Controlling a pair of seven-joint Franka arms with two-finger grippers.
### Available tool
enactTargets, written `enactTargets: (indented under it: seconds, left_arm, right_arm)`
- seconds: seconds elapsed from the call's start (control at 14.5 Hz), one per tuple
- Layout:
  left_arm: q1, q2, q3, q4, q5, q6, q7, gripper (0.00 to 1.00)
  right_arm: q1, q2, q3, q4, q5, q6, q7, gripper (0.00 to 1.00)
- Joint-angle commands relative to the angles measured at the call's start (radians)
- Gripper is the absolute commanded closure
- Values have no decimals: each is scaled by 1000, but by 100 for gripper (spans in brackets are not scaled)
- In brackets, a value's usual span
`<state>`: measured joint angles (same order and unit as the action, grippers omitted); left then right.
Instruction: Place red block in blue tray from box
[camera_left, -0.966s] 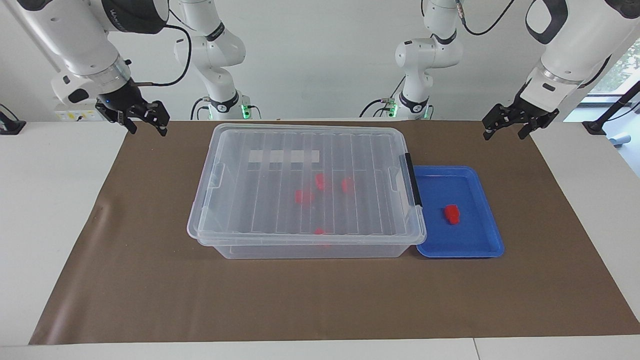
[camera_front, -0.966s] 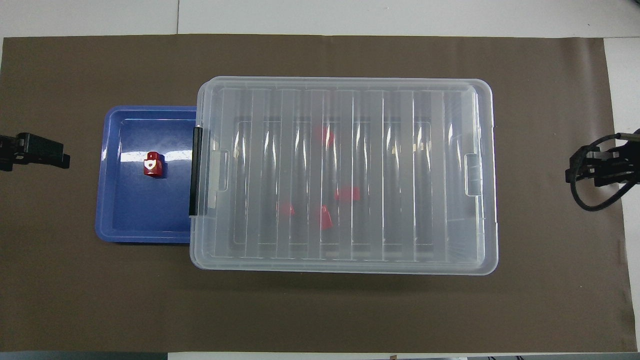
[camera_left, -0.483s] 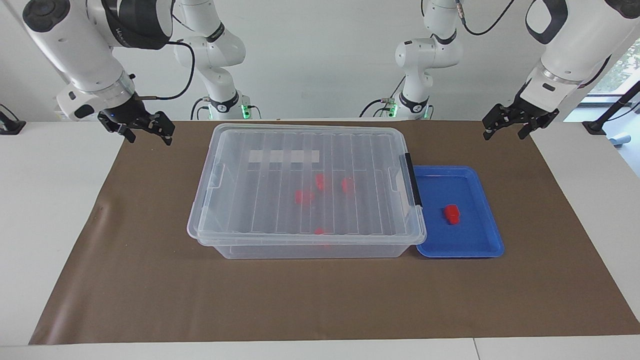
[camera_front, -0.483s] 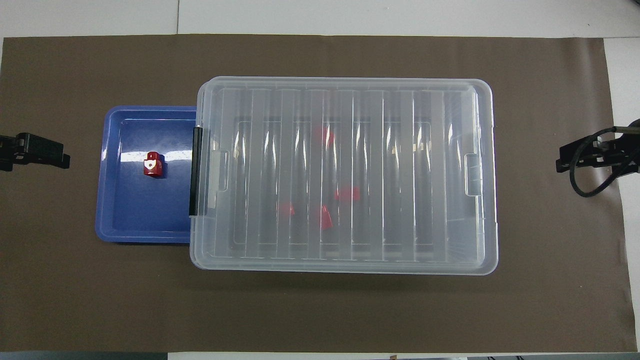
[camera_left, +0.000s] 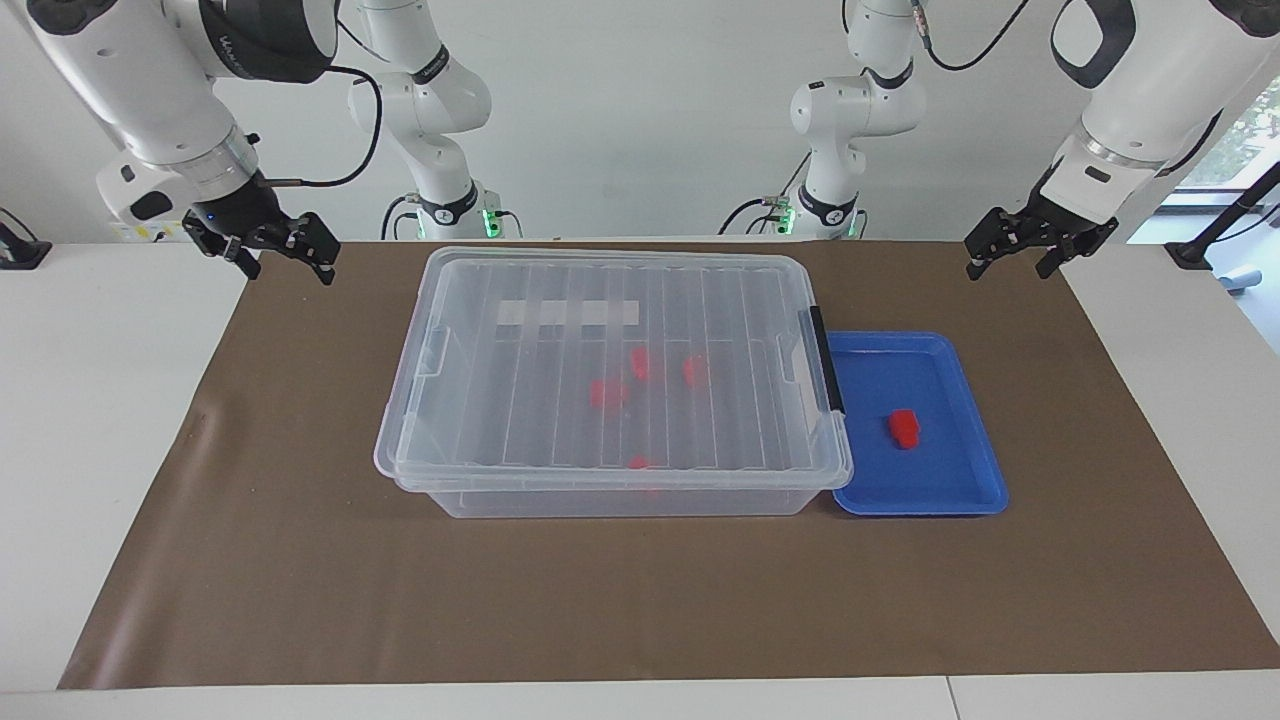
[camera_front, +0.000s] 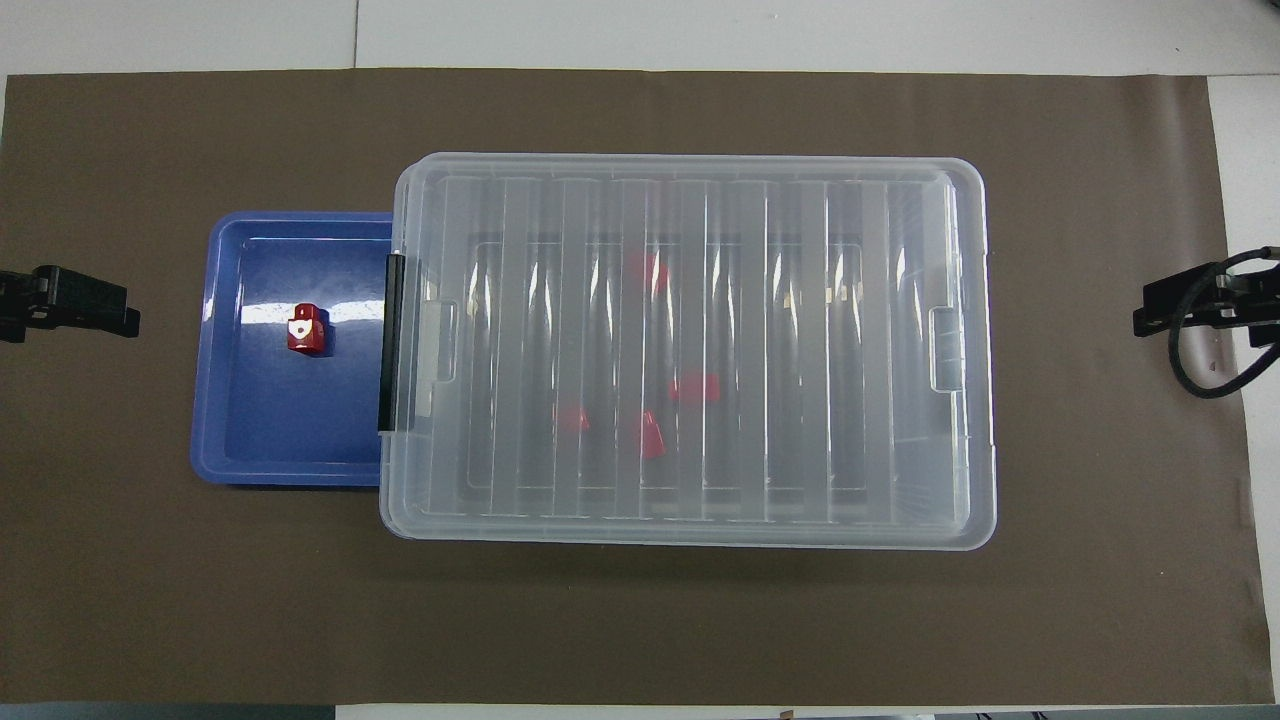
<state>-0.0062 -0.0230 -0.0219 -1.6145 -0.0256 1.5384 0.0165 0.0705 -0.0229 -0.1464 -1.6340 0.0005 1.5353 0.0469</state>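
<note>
A brown mat (camera_left: 300, 560) covers most of the white table (camera_left: 100, 400), with wide bare stretches along its edge farthest from the robots and at both ends. The box (camera_left: 610, 380) sits at the middle of the mat, lid on, its long axis running from one arm's end toward the other, its black latch (camera_left: 826, 360) on the end toward the left arm. Four red blocks (camera_front: 650, 435) show dimly through the ribbed lid.

The blue tray (camera_left: 960, 480) lies against the latch end of the box, its edge tucked partly under the lid's overhang. The red block (camera_left: 904, 427) rests on the tray floor, about midway across and clear of every rim, with open blue floor on all sides. It is slightly oblong, and its long axis runs roughly toward and away from the robots.

The left gripper (camera_left: 1020, 255) hangs above the middle of the mat's left end, jaws apart and empty. The right gripper (camera_left: 280, 255) hangs above the mat's other end, about midway along it, jaws apart and empty.
</note>
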Motion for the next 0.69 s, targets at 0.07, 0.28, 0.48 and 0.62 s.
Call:
enactTargets:
  seconds: [0.07,0.28,0.48,0.62]
  left_arm:
    - [9,-26,-4,-27,-14,5,16,0]
    - [9,-26,-4,-27,-14,5,14,0]
    - [9,-28,-4,-27,-14,5,14,0]
    - [9,-28,-4,-27,-14,5,14,0]
  right_arm:
    - [-18,0,8,0,16,31,-25,0]
    - [-20,0,8,0,13,39,-27,0]
    - [-18,0,7,0,3,43,-27,0]
    - [-20,0,7,0,1,43,-27,0]
